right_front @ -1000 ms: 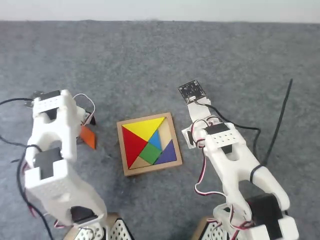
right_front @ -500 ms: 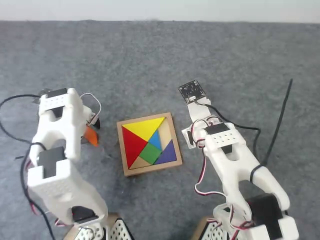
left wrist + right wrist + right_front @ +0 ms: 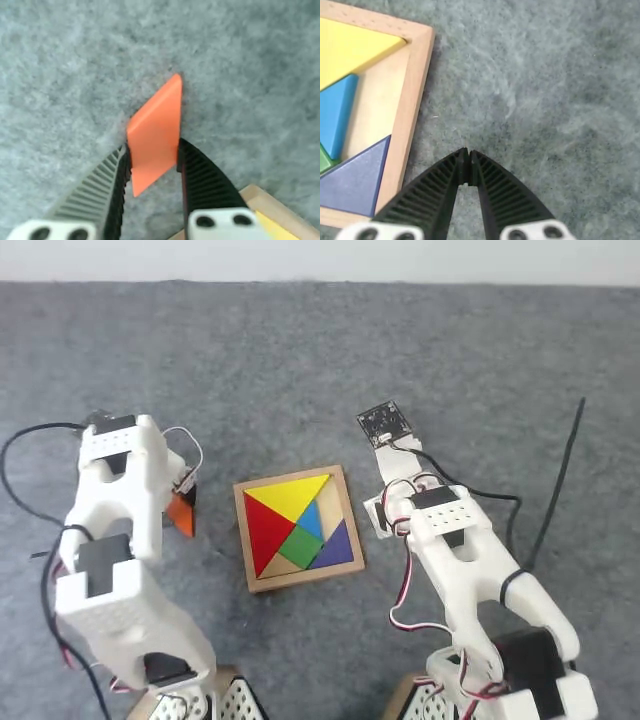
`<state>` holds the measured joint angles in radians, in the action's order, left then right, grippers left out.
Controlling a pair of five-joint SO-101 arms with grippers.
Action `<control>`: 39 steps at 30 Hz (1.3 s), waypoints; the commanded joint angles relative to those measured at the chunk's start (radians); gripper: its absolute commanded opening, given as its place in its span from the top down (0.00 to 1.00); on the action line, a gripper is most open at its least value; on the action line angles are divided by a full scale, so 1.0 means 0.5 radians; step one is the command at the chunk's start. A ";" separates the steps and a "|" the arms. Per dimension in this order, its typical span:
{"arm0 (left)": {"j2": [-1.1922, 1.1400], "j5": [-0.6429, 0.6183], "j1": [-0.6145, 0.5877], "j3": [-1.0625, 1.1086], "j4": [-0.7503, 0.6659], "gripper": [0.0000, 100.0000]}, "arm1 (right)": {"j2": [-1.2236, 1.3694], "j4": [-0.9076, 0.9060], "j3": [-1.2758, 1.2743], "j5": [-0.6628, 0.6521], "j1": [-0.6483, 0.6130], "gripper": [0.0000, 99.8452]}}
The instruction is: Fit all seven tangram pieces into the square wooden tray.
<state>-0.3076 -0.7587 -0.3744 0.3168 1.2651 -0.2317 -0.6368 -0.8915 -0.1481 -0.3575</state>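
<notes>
orange piece (image 3: 155, 131) is pinched tight in left pincer (image 3: 152, 149); tray (image 3: 242, 538) lies at three o'clock from it. right pincer (image 3: 469, 153) closed, holding nothing.

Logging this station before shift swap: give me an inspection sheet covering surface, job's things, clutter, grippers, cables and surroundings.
Surface: grey felt table cover.
Job's things: square wooden tray holds yellow triangle, red triangle, green square, blue piece, purple triangle, with bare gaps; orange parallelogram outside, left of it.
Clutter: nothing seen.
Grippers: left gripper shut on the orange parallelogram; right gripper shut, empty, beside the tray.
Cables: black cables loop beside both arms, clear of the tray.
Surroundings: pale wall strip beyond the felt.
</notes>
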 commanded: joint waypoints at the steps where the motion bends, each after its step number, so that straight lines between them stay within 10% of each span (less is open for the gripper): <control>1: 0.021 0.028 -0.006 -0.069 0.110 0.96 | -0.130 -0.014 0.025 -0.021 0.020 0.99; 16: 0.755 0.285 -0.040 0.456 -0.135 0.95 | -0.130 -0.014 0.031 -0.021 0.029 0.99; 21: 0.764 0.009 -0.157 0.443 -0.160 0.79 | -0.130 -0.017 0.031 -0.021 0.026 0.99; 39: -0.169 -0.411 -0.101 -0.253 0.052 0.76 | -0.130 -0.017 0.031 -0.021 0.026 0.99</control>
<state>-0.3506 -0.9106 -0.4434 0.2816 1.2390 -0.2394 -0.6368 -0.8915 -0.1481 -0.3575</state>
